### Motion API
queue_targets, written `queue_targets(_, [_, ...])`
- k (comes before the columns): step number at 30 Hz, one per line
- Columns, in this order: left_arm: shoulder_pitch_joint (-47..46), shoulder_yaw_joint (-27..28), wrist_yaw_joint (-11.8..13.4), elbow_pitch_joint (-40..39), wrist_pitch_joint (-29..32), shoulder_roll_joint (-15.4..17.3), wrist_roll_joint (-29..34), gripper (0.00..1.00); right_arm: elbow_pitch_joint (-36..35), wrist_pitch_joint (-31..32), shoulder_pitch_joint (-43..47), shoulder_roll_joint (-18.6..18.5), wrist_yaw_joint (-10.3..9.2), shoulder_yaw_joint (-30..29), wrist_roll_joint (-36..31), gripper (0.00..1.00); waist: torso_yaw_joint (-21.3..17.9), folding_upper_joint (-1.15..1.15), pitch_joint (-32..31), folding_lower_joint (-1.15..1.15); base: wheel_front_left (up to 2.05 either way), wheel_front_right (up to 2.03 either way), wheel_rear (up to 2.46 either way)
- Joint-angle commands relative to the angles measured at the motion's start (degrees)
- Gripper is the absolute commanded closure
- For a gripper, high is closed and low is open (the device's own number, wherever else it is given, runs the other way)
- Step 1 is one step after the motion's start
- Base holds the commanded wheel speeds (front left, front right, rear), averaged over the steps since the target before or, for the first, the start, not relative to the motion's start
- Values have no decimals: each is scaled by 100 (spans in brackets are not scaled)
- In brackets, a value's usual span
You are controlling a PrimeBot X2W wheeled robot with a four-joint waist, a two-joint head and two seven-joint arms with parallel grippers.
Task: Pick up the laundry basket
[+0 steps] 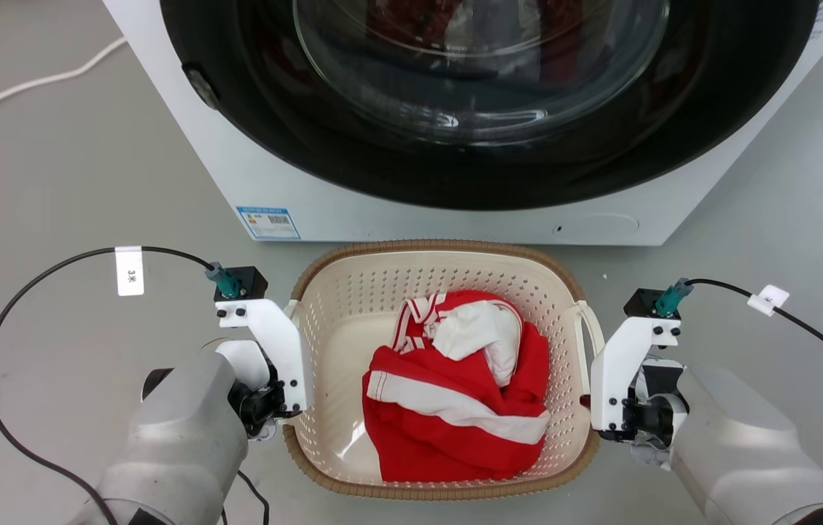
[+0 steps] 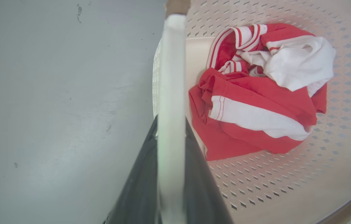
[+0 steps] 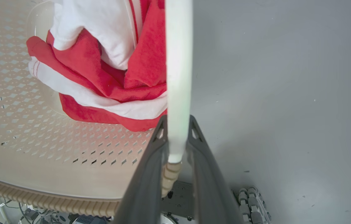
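Note:
The cream perforated laundry basket (image 1: 440, 246) with its brown woven-look rim sits in front of me, a crumpled red and white garment (image 1: 455, 394) inside. My left gripper (image 1: 294, 350) is at the basket's left side. In the left wrist view its dark fingers (image 2: 194, 161) are shut on the white side handle (image 2: 171, 62). My right gripper (image 1: 595, 364) is at the right side, where the handle (image 1: 590, 321) loops out. In the right wrist view its fingers (image 3: 206, 161) clamp the white handle (image 3: 178, 62). The fingertips are hidden under the wrists in the head view.
A white front-loading washer (image 1: 272, 197) with a dark round door (image 1: 477, 87) stands just beyond the basket. Grey floor (image 1: 54, 168) spreads on both sides, with white cords (image 1: 32, 84) at the far left. Black cables (image 1: 32, 270) arc off both wrists.

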Motion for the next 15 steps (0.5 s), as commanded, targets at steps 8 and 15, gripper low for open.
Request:
queue_targets(8, [-97, -77, -89, -26, 287, -173, -246, 100, -14, 504, -208, 200, 82, -96, 37, 100, -19, 0, -436, 1, 0, 0, 0])
queue_targets(15, [-87, -136, -88, 20, 348, -195, -365, 100, -4, 867, -251, 121, 82, -226, -64, 100, -67, 0, -679, 1, 0, 0, 0])
